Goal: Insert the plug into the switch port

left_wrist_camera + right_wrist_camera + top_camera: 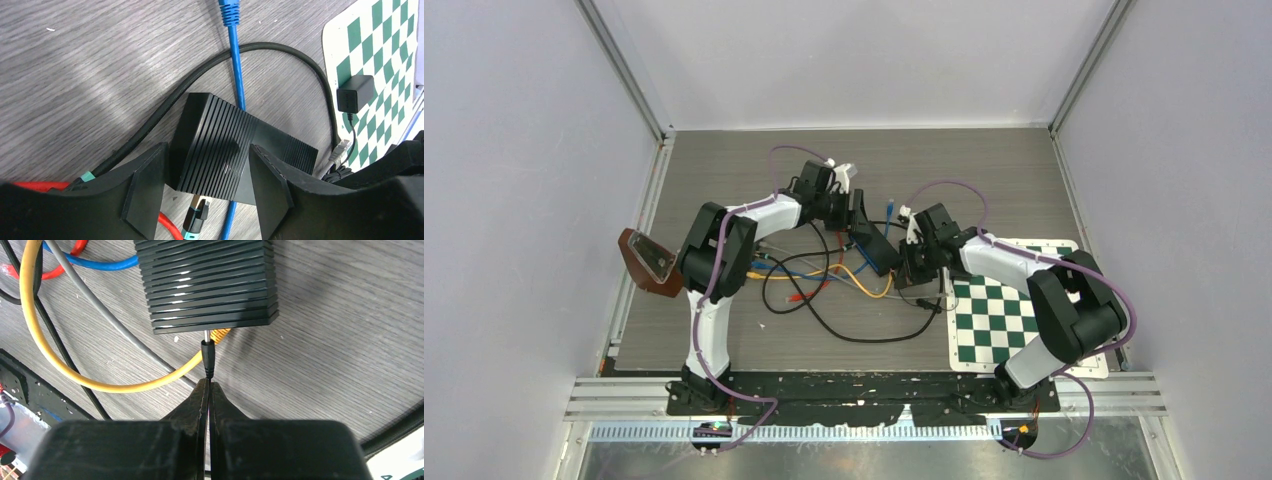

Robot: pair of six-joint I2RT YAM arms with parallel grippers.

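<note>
In the left wrist view, the left gripper [207,187] is partly closed, its two fingers on opposite sides of the black ribbed switch [220,145]. The switch sits at the centre of the frame, over a blue cable [235,65] on the grey desk [75,75]. In the right wrist view, the right gripper [208,390] is almost fully closed, pinching the thin cord just behind the plug [207,357]. The plug points up the frame, its metal tip meeting the switch's lower face beside a yellow cable [26,290]. How deep the tip sits cannot be told.
</note>
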